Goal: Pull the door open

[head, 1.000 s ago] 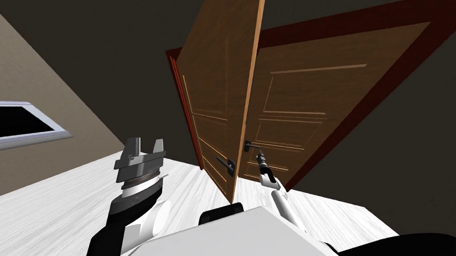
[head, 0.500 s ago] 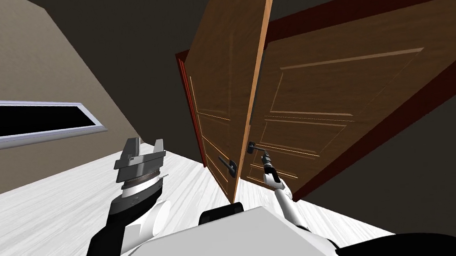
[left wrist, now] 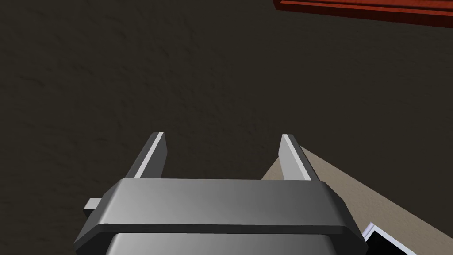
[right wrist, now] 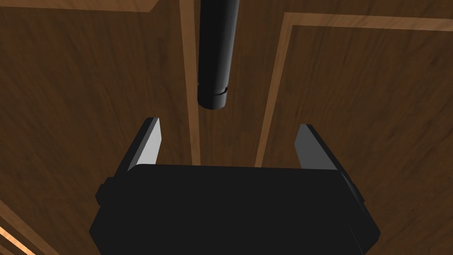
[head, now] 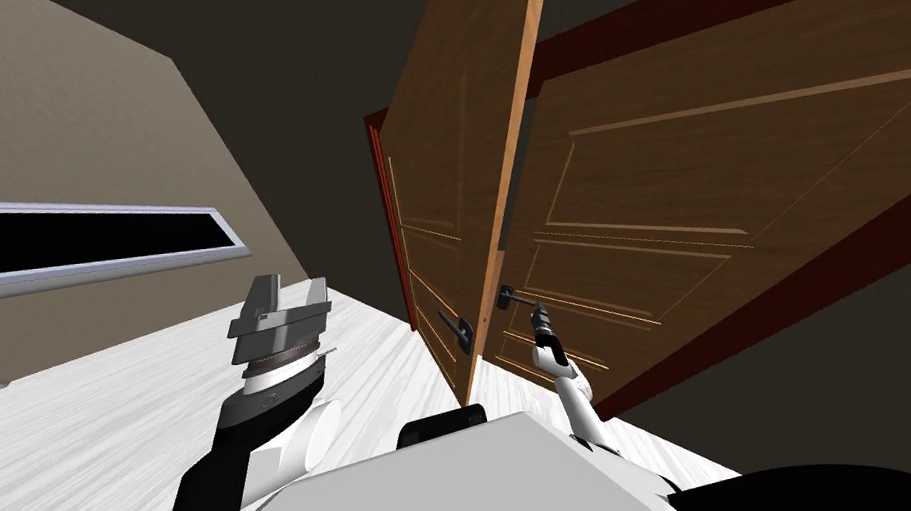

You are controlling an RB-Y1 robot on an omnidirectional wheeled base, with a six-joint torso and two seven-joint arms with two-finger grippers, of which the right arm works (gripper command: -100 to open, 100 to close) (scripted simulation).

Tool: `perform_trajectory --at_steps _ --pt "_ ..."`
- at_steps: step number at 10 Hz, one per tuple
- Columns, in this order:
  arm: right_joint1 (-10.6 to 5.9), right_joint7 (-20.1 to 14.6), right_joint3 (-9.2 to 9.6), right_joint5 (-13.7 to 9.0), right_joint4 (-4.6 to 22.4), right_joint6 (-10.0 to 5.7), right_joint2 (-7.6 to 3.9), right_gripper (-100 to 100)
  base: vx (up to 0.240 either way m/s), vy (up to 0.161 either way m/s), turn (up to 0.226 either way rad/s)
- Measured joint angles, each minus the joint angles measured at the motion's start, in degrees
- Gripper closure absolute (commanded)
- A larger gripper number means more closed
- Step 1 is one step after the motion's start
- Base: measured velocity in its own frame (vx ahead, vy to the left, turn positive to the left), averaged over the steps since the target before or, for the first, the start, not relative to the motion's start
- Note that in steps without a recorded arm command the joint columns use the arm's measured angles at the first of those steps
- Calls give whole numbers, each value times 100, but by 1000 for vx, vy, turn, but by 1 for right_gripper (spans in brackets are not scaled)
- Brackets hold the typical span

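While the right pincer [right wrist: 228,124] hangs at the brown panelled door [right wrist: 88,88], the step in hand reads as the reach for the handle, not yet the pull. In the right wrist view its 2 fingers [right wrist: 149,141] stand wide apart with nothing between them. The dark round lever handle [right wrist: 214,53] ends just beyond the fingertips, nearer the one finger than the other, and it touches neither.

From the head view, the right pincer [head: 539,315] sits just below the outer end of that handle [head: 513,297]. The handle is mounted on the panelled face of the door [head: 640,194], close beside the other leaf's pale edge [head: 507,164]. That edge is turned toward me and stands out from the dark red frame [head: 687,11], so I judge that leaf already partly open. A 2nd dark handle [head: 452,328] shows on the face at the other side of the edge.

The left pincer [head: 292,284] is raised over the white floor [head: 104,422], well apart from the door. Its fingers [left wrist: 289,155] are spread and hold nothing.

Next, I think, the right hand must go forward along the lever until the bar lies between both fingers, shifting a little sideways to centre it. Then it should close firmly and draw back along the door's arc rather than straight, or the grip may slide off the round bar.
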Motion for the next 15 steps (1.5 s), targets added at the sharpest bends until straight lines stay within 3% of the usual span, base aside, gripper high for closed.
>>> perform_trajectory --at_steps 4,12,15 --pt "-115 44 -199 -29 216 -59 -37 -100 -8 -22 55" --pt "-126 44 -212 -31 237 -66 -44 -100 2 3 -12" --pt "-197 337 -314 -183 330 -95 -32 -100 1 0 -5"
